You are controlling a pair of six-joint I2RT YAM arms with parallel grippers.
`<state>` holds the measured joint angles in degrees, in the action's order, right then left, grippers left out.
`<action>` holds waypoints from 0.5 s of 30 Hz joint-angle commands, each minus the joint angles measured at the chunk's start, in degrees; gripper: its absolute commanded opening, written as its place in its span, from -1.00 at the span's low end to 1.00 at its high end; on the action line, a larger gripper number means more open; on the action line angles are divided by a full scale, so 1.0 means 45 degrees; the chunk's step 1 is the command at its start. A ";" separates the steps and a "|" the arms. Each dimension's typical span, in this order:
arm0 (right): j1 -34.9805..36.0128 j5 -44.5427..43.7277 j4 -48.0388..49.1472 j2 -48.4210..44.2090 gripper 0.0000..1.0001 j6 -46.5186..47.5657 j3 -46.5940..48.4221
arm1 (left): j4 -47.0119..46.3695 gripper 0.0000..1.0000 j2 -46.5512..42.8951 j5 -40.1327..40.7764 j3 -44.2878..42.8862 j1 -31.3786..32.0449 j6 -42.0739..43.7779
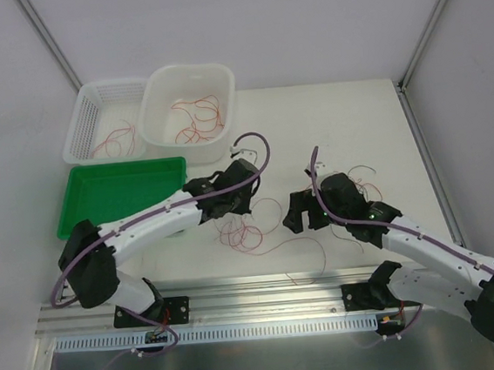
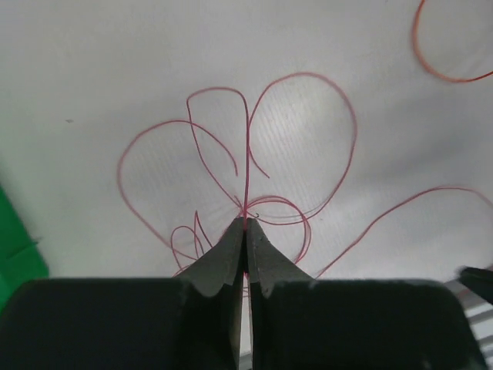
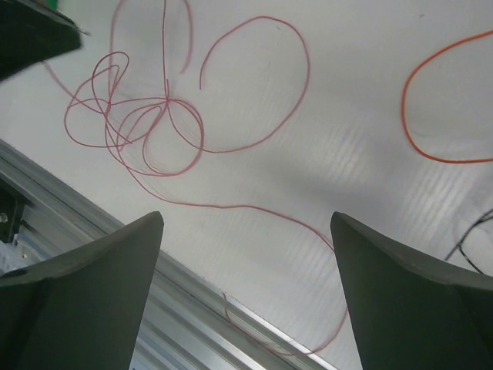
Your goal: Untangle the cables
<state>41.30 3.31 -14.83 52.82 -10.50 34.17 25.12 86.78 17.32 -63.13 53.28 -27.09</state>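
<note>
A knot of thin red cables [image 1: 244, 231] lies on the white table between the two arms. My left gripper [image 1: 231, 206] is raised above its upper edge. In the left wrist view that gripper [image 2: 246, 223] is shut on one red cable [image 2: 247, 154], which runs straight up out of the closed tips into several loops. My right gripper [image 1: 301, 215] hovers to the right of the knot. It [image 3: 246, 220] stands wide open with nothing between its fingers, and the red tangle [image 3: 146, 123] shows beyond them. An orange cable [image 3: 420, 116] curls off to the right.
At the back left stand a white tub [image 1: 187, 66] and a white basket [image 1: 110, 84], both holding red cables. A green tray [image 1: 116, 193] lies in front of them. An aluminium rail [image 1: 257, 291] runs along the near table edge, and one red strand [image 3: 254, 327] droops over it.
</note>
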 commanded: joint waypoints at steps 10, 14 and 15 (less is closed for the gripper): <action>0.0451 0.1840 0.4544 0.3570 0.79 -0.0654 0.1231 | 0.0745 -1.00 -0.5280 0.1344 -0.4754 0.0055 0.3106; 0.0880 0.1765 0.4799 0.4471 0.77 -0.0538 0.1819 | 0.0764 -1.00 -0.5321 0.2886 -0.6065 0.0036 0.4358; 0.1074 0.1764 0.4877 0.4628 0.77 -0.0363 0.1878 | 0.0745 -1.00 -0.5301 0.3082 -0.6319 0.0036 0.4573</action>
<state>44.40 9.47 1.69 72.23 -12.64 39.22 27.49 61.87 25.17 -88.36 53.28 -13.08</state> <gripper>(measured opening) 0.888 0.007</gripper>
